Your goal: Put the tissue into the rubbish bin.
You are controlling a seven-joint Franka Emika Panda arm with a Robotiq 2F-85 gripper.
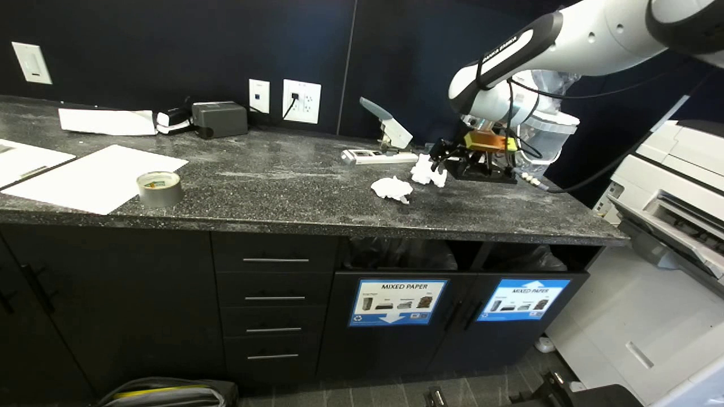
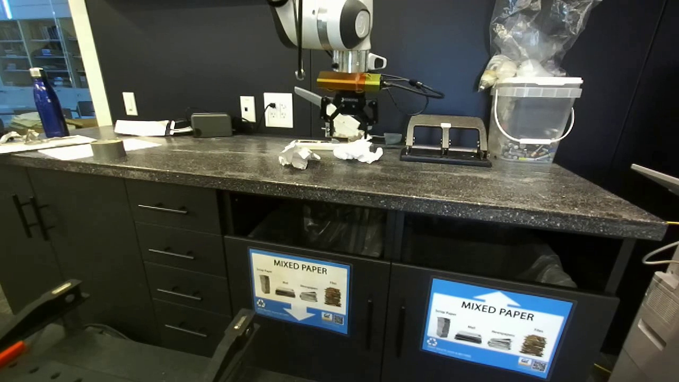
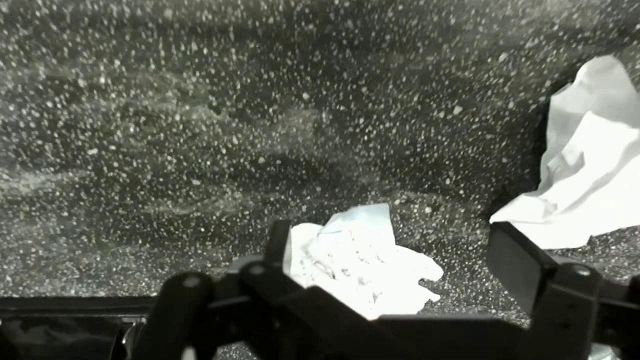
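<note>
Two crumpled white tissues lie on the dark speckled counter. The tissue nearer the hole punch sits between my gripper's fingers in the wrist view, close to the left finger. The second tissue lies beyond the right finger in the wrist view. My gripper is open, pointing down over the counter; no grip on the tissue shows. Bins with clear bags stand in the cabinet below, seen through the openings at left and right.
A black hole punch stands beside the tissues. A raised stapler is behind them. A clear bucket stands at the back right. A tape roll and paper sheets lie on the left. Cabinet doors front the bins.
</note>
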